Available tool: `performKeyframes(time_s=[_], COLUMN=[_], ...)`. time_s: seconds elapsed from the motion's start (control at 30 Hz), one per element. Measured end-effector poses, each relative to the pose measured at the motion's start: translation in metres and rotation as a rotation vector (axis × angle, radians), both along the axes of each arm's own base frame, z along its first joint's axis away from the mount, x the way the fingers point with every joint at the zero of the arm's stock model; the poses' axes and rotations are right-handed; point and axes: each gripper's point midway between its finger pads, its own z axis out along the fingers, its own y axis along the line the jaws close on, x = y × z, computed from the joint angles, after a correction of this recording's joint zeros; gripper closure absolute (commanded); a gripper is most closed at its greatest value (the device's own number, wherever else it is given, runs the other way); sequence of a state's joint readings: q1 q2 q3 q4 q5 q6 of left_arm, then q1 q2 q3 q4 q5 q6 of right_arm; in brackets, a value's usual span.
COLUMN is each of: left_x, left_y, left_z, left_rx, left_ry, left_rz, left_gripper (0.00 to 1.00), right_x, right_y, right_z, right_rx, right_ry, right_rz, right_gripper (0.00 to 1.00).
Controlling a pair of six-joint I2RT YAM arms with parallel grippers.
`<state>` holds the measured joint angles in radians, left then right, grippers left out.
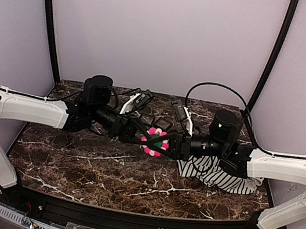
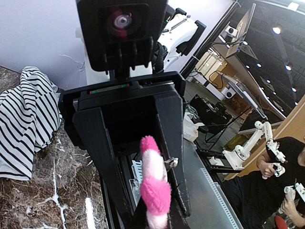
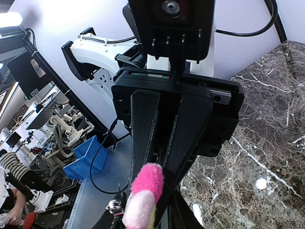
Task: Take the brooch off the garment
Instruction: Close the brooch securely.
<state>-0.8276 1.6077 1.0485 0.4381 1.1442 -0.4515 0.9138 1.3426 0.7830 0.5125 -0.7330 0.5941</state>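
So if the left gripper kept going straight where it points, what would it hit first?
The brooch, which sits right at the left gripper's tips. Directly behind it the right gripper faces it head-on, so it would probably meet that almost at once.

Spotting the brooch (image 1: 155,141) hanging up in the air near the middle, turning its flower face toward the overhead view: fuzzy round petals alternating hot pink and white, with bits of green peeking through. Catching it edge-on from both wrist views, a small metal pin part poking out beside the petals. Finding the garment (image 1: 221,178) lying crumpled in a soft heap at the right of the tabletop (image 1: 102,171), white with thin black stripes, sitting apart from the brooch, not touching it.
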Motion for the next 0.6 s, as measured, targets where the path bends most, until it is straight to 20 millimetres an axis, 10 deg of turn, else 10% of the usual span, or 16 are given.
performKeyframes(time_s=[0.6], left_x=[0.0074], left_y=[-0.0049], left_z=[0.0041], left_rx=[-0.008], left_ry=[0.004], left_rz=[0.055], left_gripper=[0.99], right_x=[0.0069], right_y=[-0.0096], right_z=[0.0036], right_rx=[0.020], right_ry=[-0.004], right_rz=[-0.072], right_gripper=[0.74])
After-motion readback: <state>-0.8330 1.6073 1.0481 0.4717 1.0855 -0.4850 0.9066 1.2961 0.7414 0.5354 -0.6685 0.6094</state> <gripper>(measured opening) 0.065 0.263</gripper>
